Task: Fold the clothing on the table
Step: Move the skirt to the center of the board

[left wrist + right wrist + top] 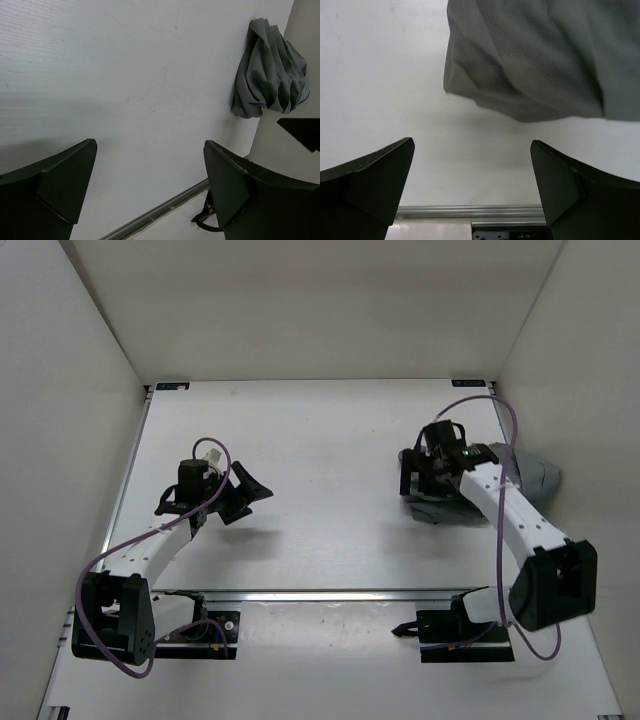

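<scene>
The clothing [541, 476] is a bunched mid-grey pleated garment at the right side of the white table [320, 430], close to the right wall. My right gripper [425, 485] hovers over its left part, open and empty. In the right wrist view the clothing [540, 60] lies crumpled ahead of the right gripper [472, 144], apart from its fingers. My left gripper [250, 498] hangs open over bare table at the left, far from the garment. In the left wrist view the clothing [270, 70] shows at the upper right, well beyond the left gripper [150, 144].
White walls enclose the table at the back and both sides. A thin metal rail [340, 593] crosses the near side ahead of the arm bases, also seen as the rail [470, 211] under the right fingers. Purple cables loop from both arms.
</scene>
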